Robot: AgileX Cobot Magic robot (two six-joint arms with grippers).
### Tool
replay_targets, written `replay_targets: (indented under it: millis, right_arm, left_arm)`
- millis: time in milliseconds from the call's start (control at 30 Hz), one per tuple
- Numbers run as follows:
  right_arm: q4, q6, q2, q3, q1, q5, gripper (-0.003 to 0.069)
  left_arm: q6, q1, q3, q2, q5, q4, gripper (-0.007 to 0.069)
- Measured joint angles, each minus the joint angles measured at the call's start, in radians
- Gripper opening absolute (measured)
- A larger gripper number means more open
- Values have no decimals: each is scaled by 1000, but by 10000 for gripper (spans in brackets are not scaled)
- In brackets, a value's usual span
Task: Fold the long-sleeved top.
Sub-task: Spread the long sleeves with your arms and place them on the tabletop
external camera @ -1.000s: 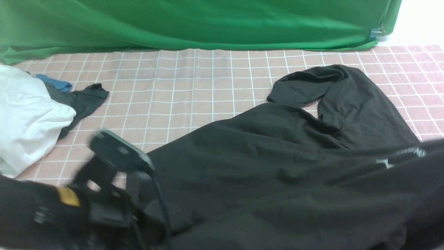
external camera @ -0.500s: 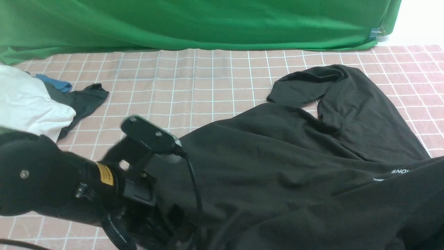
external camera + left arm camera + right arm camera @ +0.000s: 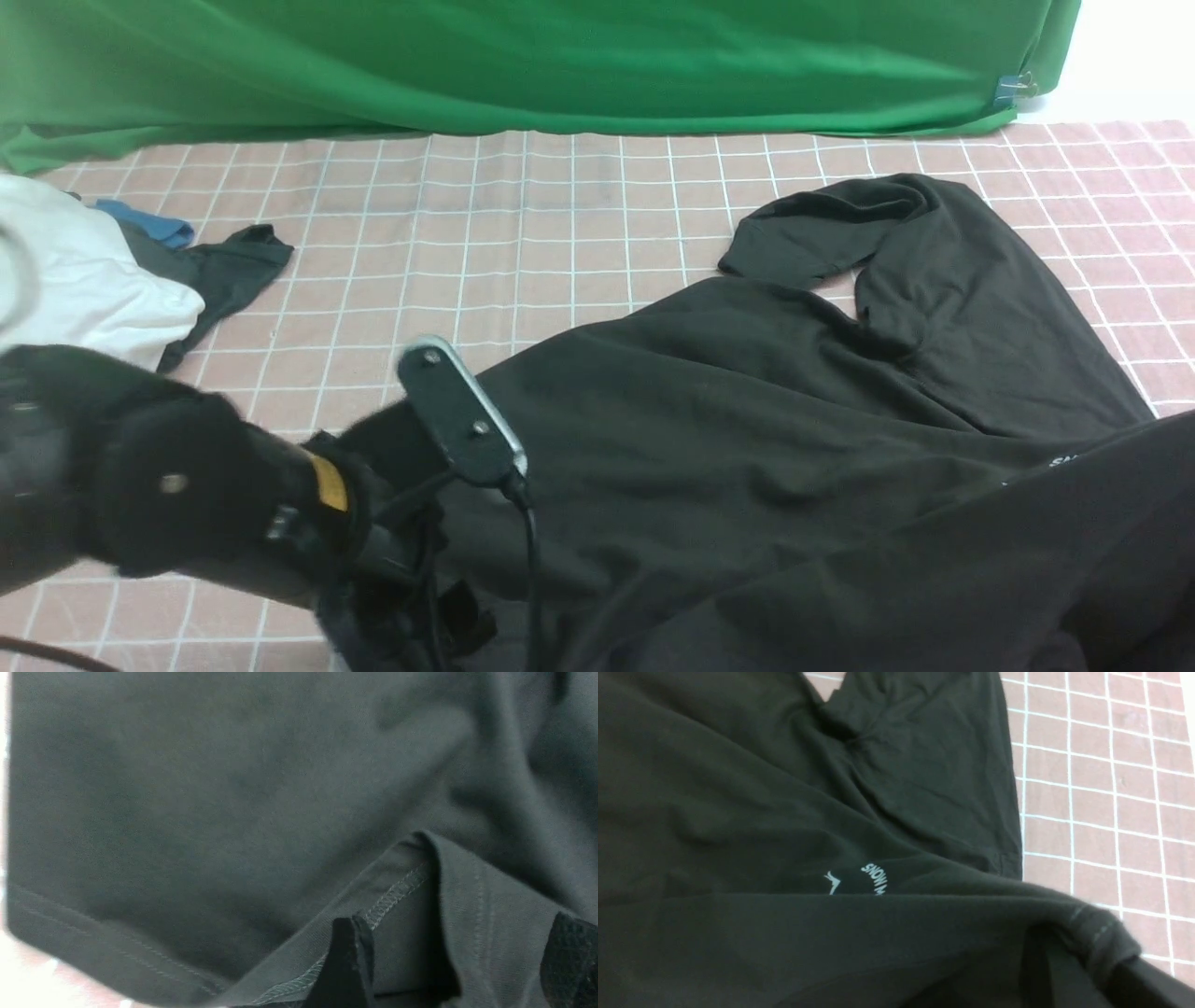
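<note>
The long-sleeved top (image 3: 747,439), black and thin, lies spread over the middle and right of the table, one sleeve (image 3: 840,224) bent back at the far right. My left arm (image 3: 187,495) reaches over its near left edge. In the left wrist view my left gripper (image 3: 460,963) is open, with a stitched hem fold (image 3: 402,891) lying loose between the fingers (image 3: 348,961). My right gripper (image 3: 1111,966) is shut on a bunched hem (image 3: 1099,933) of the top, holding a long fold above the table. A white logo (image 3: 873,879) shows just under that fold.
A white cloth bundle (image 3: 84,289) sits at the far left. Beside it lie a small dark cloth (image 3: 224,271) and a blue piece (image 3: 149,224). A green backdrop (image 3: 560,65) hangs along the far edge of the pink checked tablecloth (image 3: 523,243).
My left arm has moved right and forward over the top's near left edge, and its gripper has opened and let go of the hem. The fold held on the right has come lower.
</note>
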Motion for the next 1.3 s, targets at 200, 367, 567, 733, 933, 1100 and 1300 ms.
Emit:
replay_targets:
  millis: [200, 367, 567, 733, 933, 1100, 1300]
  right_arm:
    - [12, -21, 0, 0, 0, -2, 55]
    - [17, -24, 0, 0, 0, -2, 55]
    - [20, -24, 0, 0, 0, -2, 55]
    - [32, -24, 0, 0, 0, -2, 55]
    - [42, -24, 0, 0, 0, -2, 55]
    - [50, -31, 0, 0, 0, -2, 55]
    - [83, -64, 0, 0, 0, -2, 55]
  left_arm:
    - [63, 0, 0, 97, -9, -3, 484]
    - [75, 0, 0, 86, 18, -16, 309]
    - [77, 0, 0, 17, 67, -14, 39]
    - [13, 0, 0, -61, 170, -3, 29]
    - [-150, 0, 0, -82, 392, 45, 29]
    - [-252, 0, 4, -84, 450, 65, 41]
    - [-275, 0, 69, -85, 452, 69, 155]
